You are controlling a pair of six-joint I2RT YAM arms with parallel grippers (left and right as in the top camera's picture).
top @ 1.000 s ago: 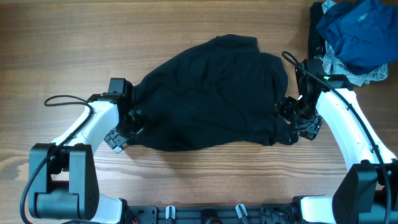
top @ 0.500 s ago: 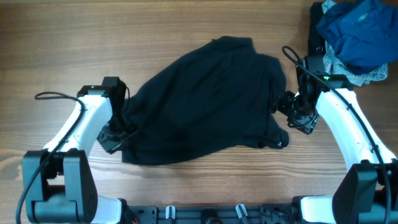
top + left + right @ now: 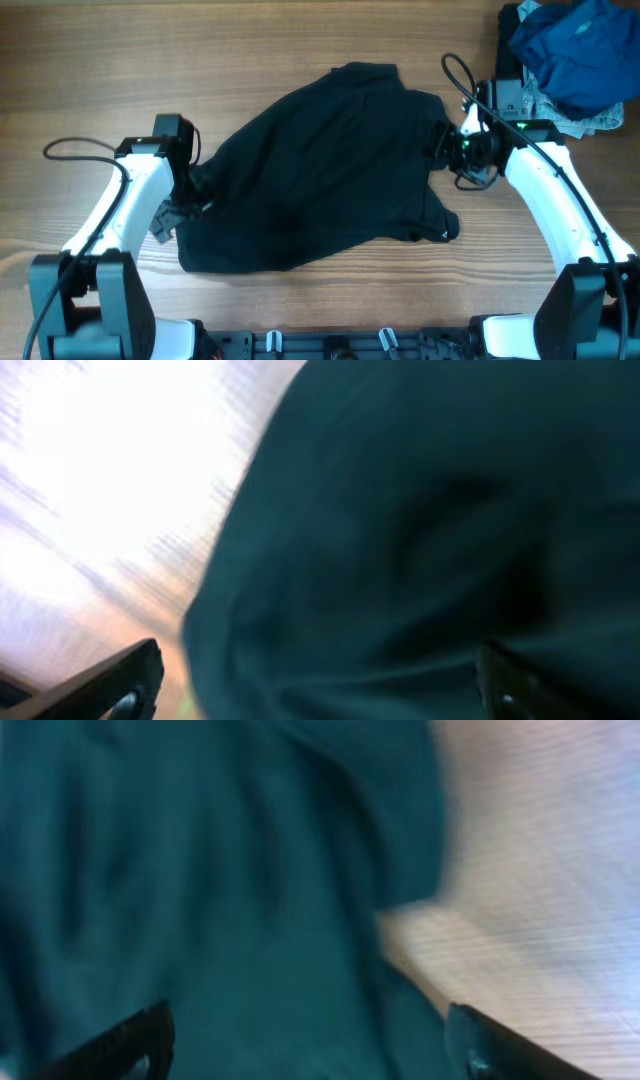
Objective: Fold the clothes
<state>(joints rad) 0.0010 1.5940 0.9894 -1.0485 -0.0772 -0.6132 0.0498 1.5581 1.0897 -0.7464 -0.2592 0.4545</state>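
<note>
Black clothes [image 3: 320,170] spread between left end effector [image 3: 315,685] and right end effector [image 3: 310,1045]; both jaws parted.

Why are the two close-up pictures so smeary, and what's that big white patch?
Left wrist view: blurred, the black garment soft-edged, the table washed out white by glare. Right wrist view: blurred too, with milder glare on the wood. Overhead view: sharp, evenly lit.

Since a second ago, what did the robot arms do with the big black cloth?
The right arm swung toward the table's far side. The left tool and right tool now stand open over the black garment, gripping nothing. The garment's near-left corner slid nearer and leftward, so it lies stretched diagonally. The blue clothes pile stayed put.
</note>
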